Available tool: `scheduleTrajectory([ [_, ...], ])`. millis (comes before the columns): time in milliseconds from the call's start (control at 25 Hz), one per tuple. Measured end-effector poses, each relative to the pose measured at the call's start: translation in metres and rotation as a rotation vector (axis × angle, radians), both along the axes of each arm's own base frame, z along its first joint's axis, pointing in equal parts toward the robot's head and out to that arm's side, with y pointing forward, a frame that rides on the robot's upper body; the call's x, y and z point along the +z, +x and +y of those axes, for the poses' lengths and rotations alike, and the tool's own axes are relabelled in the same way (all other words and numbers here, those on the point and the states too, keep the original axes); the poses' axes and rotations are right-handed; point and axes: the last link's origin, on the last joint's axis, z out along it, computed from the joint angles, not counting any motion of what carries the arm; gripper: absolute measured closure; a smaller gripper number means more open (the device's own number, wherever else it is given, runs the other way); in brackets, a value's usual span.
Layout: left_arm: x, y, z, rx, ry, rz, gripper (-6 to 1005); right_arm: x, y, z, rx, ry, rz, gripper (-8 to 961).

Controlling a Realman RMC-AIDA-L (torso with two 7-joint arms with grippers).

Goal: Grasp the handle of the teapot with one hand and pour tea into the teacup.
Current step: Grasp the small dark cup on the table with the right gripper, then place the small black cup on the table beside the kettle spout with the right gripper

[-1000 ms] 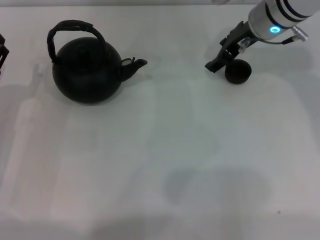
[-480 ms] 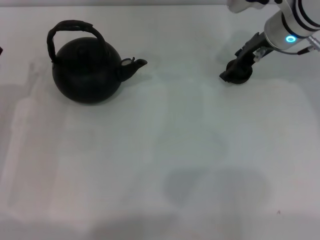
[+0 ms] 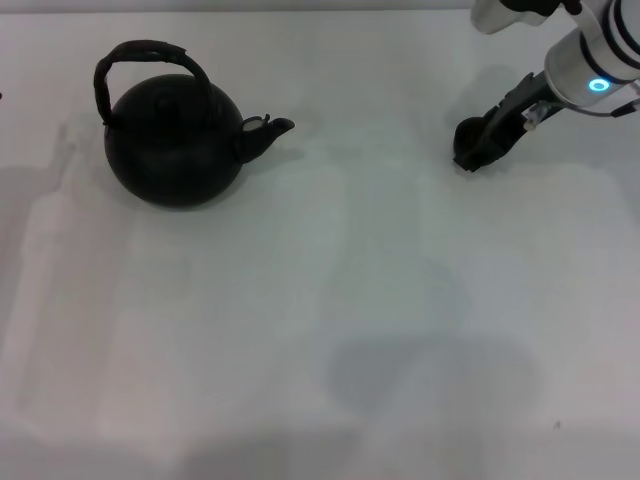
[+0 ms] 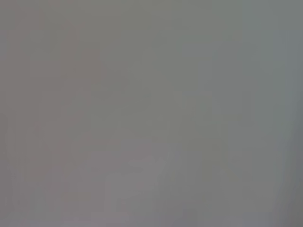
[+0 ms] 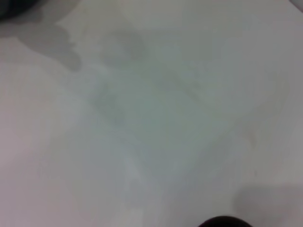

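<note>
Pale surface (image 5: 156, 118) fills nearly whole view, w/ faint mottled grey patches. Dark rounded shape (image 5: 222, 221) cut off at frame edge, only a sliver visible; can't ID it. Soft grey shadow (image 5: 52, 40) on surface, well apart from that shape, running to a dark corner.

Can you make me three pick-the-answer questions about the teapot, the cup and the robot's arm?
1. Where is the teapot?
A. far left of the table
B. far right
C. near edge

2. What colour is the teapot?
A. white
B. black
C. red

3. Is anything gripping the handle?
A. the right gripper
B. the left gripper
C. nothing

Answers:
1 A: in the head view it stands far left, spout toward the teacup.
2 B: its whole body is matte black.
3 C: the handle arches free, and the right gripper is across the table at the teacup.
</note>
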Motion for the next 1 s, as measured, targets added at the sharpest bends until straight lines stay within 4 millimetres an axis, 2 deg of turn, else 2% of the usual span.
scheduleTrajectory([
  [320, 0.0, 0.001, 0.001, -0.002, 0.001, 0.002, 117, 0.012, -0.011, 0.001, 0.032, 0.0, 0.0, 224],
  [560, 0.001, 0.001, 0.002, -0.004, 0.005, 0.001, 116, 0.015, -0.047, -0.005, 0.114, -0.07, 0.023, 224],
  [800, 0.003, 0.001, 0.005, 0.002, 0.017, -0.004, 116, -0.008, -0.078, -0.027, 0.237, -0.23, -0.049, 225],
  [1000, 0.006, 0.001, 0.007, 0.002, 0.022, 0.005, 116, -0.029, -0.091, -0.043, 0.307, -0.319, -0.065, 225],
])
